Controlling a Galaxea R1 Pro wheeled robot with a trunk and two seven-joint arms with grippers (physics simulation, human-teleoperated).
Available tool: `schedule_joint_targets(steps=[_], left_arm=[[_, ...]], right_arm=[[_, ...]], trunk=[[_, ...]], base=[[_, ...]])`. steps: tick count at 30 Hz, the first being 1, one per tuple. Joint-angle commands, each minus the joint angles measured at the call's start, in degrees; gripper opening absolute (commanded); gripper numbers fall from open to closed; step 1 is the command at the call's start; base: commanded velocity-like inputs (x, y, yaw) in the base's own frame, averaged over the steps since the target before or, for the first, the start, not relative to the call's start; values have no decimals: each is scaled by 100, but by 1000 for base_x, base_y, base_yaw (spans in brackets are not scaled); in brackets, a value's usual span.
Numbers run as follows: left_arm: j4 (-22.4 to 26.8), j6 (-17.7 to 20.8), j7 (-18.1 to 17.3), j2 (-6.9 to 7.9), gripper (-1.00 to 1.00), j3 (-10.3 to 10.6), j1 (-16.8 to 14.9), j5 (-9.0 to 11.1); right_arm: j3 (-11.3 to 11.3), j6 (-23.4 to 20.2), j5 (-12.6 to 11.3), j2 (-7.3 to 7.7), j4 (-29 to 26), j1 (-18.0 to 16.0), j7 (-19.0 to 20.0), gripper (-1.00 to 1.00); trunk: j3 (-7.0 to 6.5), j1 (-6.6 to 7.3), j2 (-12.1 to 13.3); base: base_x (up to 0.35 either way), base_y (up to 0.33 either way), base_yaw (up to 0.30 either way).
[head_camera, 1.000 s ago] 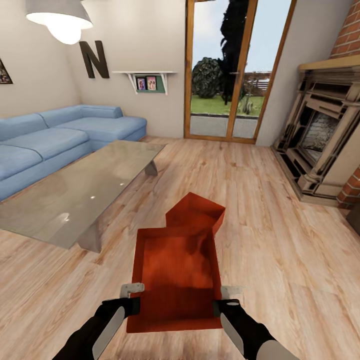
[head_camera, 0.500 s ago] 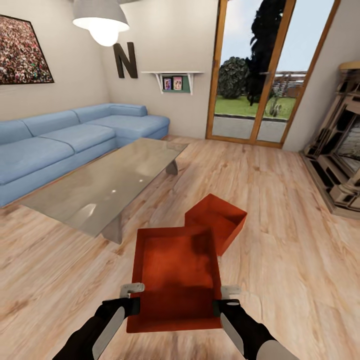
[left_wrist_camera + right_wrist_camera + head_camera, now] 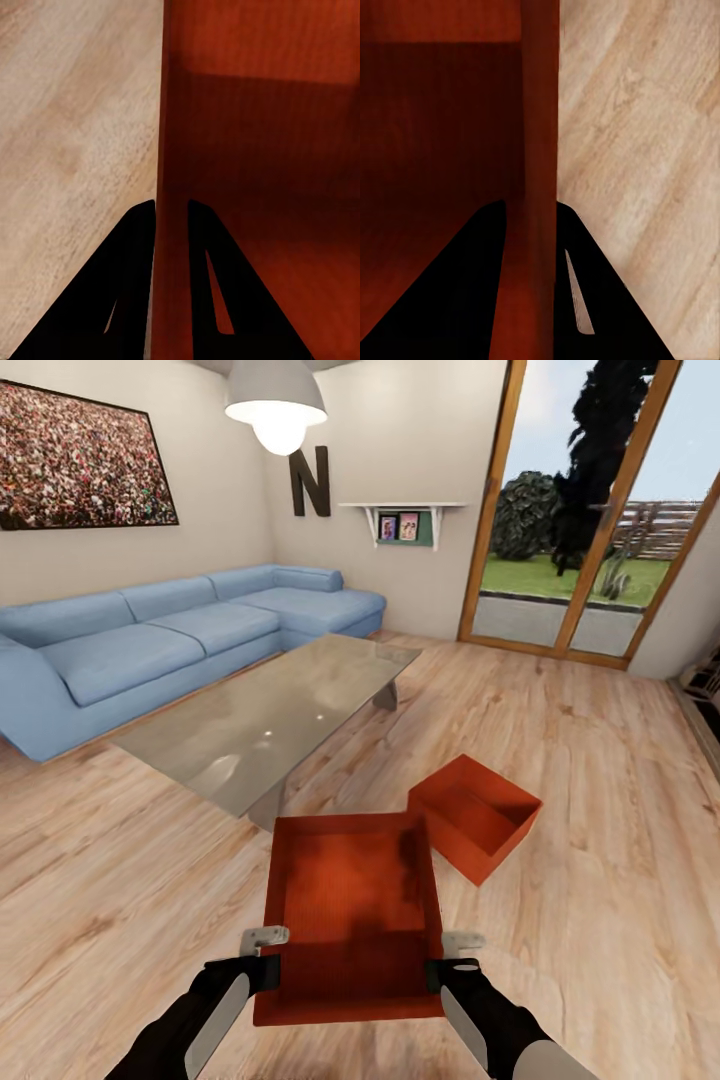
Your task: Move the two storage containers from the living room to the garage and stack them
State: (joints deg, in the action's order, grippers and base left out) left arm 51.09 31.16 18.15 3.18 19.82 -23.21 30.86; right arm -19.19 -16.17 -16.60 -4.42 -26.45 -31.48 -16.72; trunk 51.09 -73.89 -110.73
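I hold one orange-red storage container (image 3: 350,920) in front of me, above the light wood plank floor of the living room. My left gripper (image 3: 264,938) is shut on its left wall (image 3: 171,150), one finger on each side of it. My right gripper (image 3: 462,940) is shut on its right wall (image 3: 538,135) the same way. The second storage container (image 3: 478,815) sits open-top on the wood floor just beyond and to the right of the held one.
A glass coffee table (image 3: 270,715) stands ahead on the left, with a blue corner sofa (image 3: 150,640) behind it. Glass patio doors (image 3: 590,530) are at the back right. Open wood floor (image 3: 600,920) lies to the right.
The whole view has swung to the left: the sofa, table and floor container have slid rightward and the fireplace has mostly left the picture. The held container keeps its place between the grippers.
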Motion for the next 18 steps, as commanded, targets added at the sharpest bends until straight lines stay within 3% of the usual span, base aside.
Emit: schedule_joint_targets(steps=[1, 18], left_arm=[[50, -137, 57, 7, -100, -52, -8, -10], [69, -145, 57, 7, -100, -49, -8, -2]], right_arm=[[11, -44, -19, 10, 0, 1, -33, -100], [11, -44, -19, 10, 0, 1, -31, -100]], trunk=[[5, 1, -2], [5, 1, -2]], base=[[0, 0, 296], [0, 0, 297]])
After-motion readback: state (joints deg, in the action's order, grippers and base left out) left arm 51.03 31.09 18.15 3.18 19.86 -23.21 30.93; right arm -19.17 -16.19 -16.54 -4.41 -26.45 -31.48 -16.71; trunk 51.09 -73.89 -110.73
